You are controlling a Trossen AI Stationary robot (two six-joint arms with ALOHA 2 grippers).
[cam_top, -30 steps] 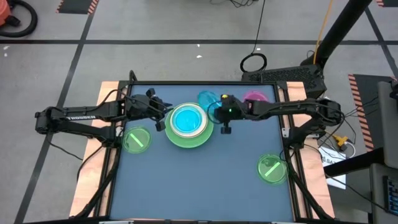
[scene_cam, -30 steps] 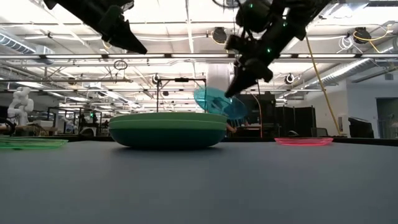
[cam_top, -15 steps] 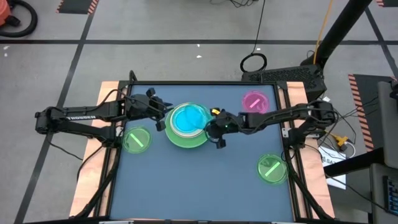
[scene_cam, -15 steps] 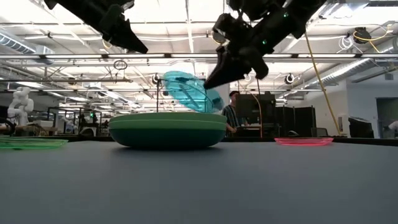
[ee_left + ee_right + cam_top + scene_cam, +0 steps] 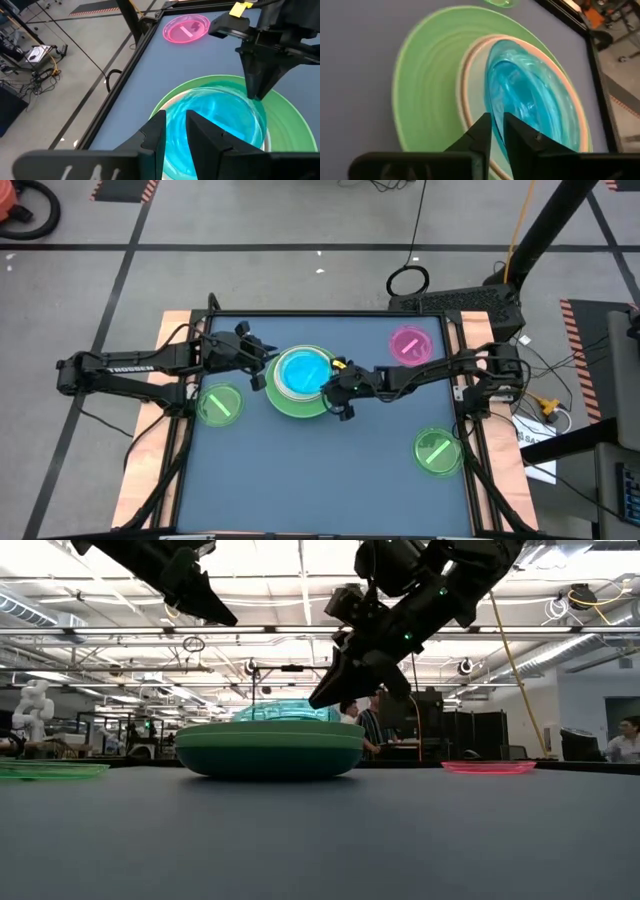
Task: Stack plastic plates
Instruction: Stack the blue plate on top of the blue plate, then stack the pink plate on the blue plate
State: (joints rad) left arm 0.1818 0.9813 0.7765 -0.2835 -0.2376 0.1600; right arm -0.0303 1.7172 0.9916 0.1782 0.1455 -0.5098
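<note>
A stack stands at the table's middle: a large green plate (image 5: 292, 405) at the bottom, a cream plate (image 5: 470, 95) on it, and translucent blue on top. My right gripper (image 5: 336, 385) is at the stack's right side, opening around the rim of a blue plate (image 5: 302, 370), which lies almost level on top of the stack (image 5: 285, 712). My left gripper (image 5: 262, 372) hovers above the stack's left edge, empty, with its fingers a narrow gap apart (image 5: 176, 131). A pink plate (image 5: 409, 345) and two small green striped plates (image 5: 220, 404) (image 5: 437, 450) lie flat on the table. My right gripper is letting go of the blue plate's rim (image 5: 496, 117), still between its two fingers, on the side toward the table's right edge. The fingers slant down from the right and above. The plate sits nearly level over the cream plate; I cannot tell if the edge between the fingers rests on it.
The pink plate is at the far right, one green striped plate at the left of the stack, the other near the right front corner. A raised dark frame (image 5: 455, 380) borders the table. People stand in the room beyond the far edge (image 5: 372, 725).
My right gripper has carried the blue plate from beside the stack's far right toward the table's left and down onto the stack. The plate was steeply tilted and lifted clear; now it lies almost level on top of the stack.
</note>
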